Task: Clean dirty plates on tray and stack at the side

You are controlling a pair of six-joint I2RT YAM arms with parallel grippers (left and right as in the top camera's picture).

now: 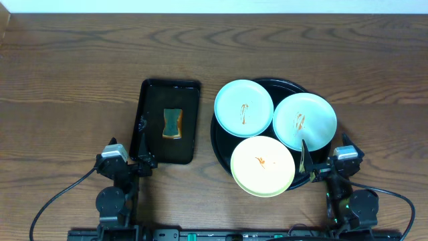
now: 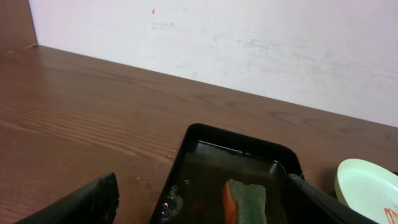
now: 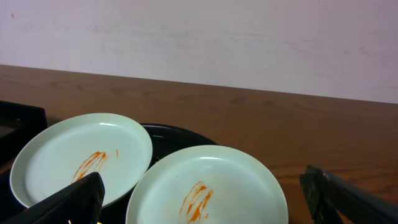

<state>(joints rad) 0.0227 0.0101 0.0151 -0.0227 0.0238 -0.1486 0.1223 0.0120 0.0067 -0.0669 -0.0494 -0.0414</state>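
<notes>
Nearby, sponge (image 1: 172,124) sits in rectangular tray (image 1: 186,100); left hand (image 1: 130,157), right hand (image 1: 326,161) both wide.

Glossy black tray (image 1: 221,144), wood-grain tabletop (image 1: 67,80).

Dark wood-grain table (image 1: 67,67) with round tray (image 1: 219,140), rectangular tray (image 1: 150,107)

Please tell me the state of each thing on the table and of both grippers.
round tray: holds three plates
left mint plate: smeared, on round tray
right mint plate: smeared, on round tray
yellow plate: smeared, at tray's near edge
rectangular tray: wet inside
sponge: lying flat in rectangular tray
left gripper: open, empty
right gripper: open, empty
</notes>
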